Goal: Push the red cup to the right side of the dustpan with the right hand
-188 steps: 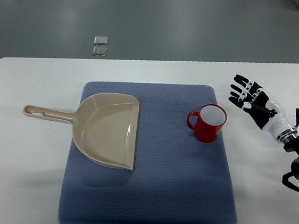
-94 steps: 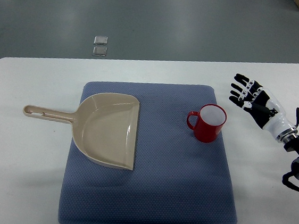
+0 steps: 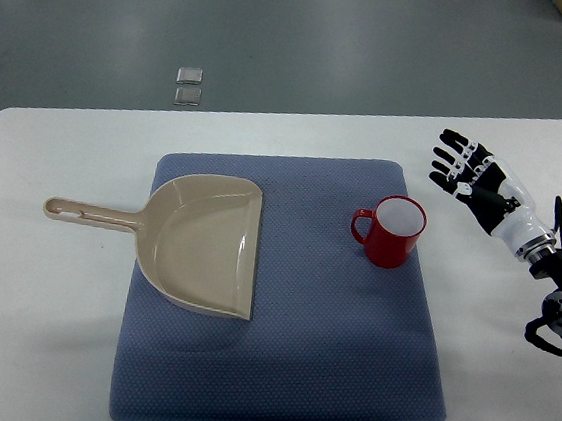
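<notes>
A red cup [image 3: 391,232] with a white inside stands upright on the blue mat [image 3: 275,361], its handle pointing left. A beige dustpan [image 3: 197,242] lies on the mat's left part, its handle reaching left onto the white table. The cup is to the right of the dustpan, with a gap of mat between them. My right hand [image 3: 461,165] hovers over the table up and to the right of the cup, apart from it, fingers spread and holding nothing. The left arm does not show.
The white table [image 3: 38,326] carries the mat; its far edge runs along the top and its right edge lies close to my right arm [image 3: 554,290]. Two small clear squares [image 3: 188,84] lie on the grey floor beyond the table.
My right hand has shifted slightly up and away from me, with the wrist turning a little. The cup and dustpan have not moved.
</notes>
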